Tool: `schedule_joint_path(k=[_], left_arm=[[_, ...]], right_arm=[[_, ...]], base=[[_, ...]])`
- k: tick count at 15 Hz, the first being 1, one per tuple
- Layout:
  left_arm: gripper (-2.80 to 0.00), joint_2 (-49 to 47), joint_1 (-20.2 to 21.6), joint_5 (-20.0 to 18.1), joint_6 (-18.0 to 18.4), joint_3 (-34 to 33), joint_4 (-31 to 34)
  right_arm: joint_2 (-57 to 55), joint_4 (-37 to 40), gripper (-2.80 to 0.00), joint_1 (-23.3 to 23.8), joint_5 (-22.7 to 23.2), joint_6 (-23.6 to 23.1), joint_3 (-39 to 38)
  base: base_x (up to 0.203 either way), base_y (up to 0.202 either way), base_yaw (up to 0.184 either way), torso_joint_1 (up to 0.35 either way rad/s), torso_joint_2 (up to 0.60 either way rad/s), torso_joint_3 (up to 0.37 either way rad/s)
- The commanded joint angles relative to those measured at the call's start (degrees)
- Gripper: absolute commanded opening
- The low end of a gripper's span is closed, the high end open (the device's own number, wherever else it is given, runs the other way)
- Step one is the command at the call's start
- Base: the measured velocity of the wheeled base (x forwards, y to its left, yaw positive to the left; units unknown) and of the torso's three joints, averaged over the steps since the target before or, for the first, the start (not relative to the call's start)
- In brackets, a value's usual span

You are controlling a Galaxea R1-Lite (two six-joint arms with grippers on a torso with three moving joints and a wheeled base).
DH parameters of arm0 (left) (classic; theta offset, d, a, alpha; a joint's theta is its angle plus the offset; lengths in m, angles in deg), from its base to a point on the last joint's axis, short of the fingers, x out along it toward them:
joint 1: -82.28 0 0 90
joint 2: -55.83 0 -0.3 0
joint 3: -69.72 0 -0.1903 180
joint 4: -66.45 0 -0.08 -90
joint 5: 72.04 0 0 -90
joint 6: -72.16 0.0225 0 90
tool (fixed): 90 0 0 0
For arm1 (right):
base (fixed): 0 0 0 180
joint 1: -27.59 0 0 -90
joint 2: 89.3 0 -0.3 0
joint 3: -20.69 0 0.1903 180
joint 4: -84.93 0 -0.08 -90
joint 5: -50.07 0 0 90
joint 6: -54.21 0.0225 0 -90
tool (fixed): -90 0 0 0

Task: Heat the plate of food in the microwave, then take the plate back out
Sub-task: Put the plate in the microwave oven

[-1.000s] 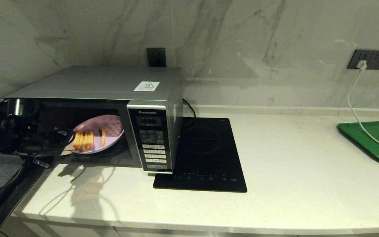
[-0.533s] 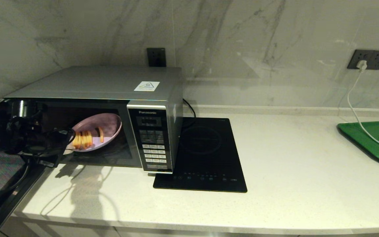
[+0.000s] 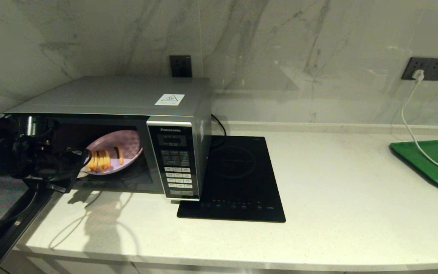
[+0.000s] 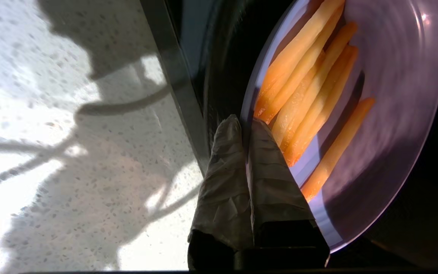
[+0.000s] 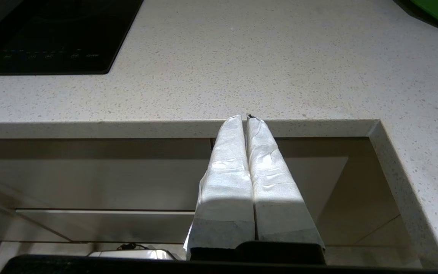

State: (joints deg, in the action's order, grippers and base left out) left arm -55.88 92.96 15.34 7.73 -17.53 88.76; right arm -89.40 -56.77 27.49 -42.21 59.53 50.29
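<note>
Now left gripper [image 4: 246, 121] pinches the rim of the plate of food [image 4: 401, 114] — tilted, inside the microwave [image 3: 127, 95] — right gripper [image 5: 246, 117] pressed together, parked in front of the counter edge.

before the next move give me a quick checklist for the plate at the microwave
1. Left end effector shut on the rim of the plate of food: ok.
2. Microwave door open, mouth unblocked: ok.
3. Plate level: not ok, it tilts in the head view.
4. Fries all on the plate: ok.
5. Plate resting on or clear of the oven floor: cannot tell.
6. Right end effector shut and parked off the counter edge, out of the way: ok.
</note>
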Motion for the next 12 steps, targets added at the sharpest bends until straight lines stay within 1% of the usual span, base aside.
schedule_joint_path(k=[1,2,3,8,12], left_arm=[[-2.80,0.5,-0.9,0.7,-0.1,0.0,0.1],[-2.21,0.7,-1.7,0.7,1.0,-0.1,0.1],[0.00,1.0,-1.9,0.8,1.5,-0.2,0.0],[0.00,2.8,-2.0,0.4,1.5,0.3,-1.1],[0.00,6.5,-1.5,0.3,1.6,-2.1,-0.4]], right_arm=[[0.0,0.1,-2.80,0.0,0.0,0.0,0.0],[0.0,0.1,-2.80,0.0,0.0,0.0,0.0],[0.0,0.1,-2.80,0.0,0.0,0.0,0.0],[0.0,0.1,-2.80,0.0,0.0,0.0,0.0],[0.0,0.1,-2.80,0.0,0.0,0.0,-0.1]], base=[[0.000,0.000,0.000,0.000,0.00,0.000],[0.000,0.000,0.000,0.000,0.00,0.000],[0.000,0.000,0.000,0.000,0.00,0.000],[0.000,0.000,0.000,0.000,0.00,0.000],[0.000,0.000,0.000,0.000,0.00,0.000]])
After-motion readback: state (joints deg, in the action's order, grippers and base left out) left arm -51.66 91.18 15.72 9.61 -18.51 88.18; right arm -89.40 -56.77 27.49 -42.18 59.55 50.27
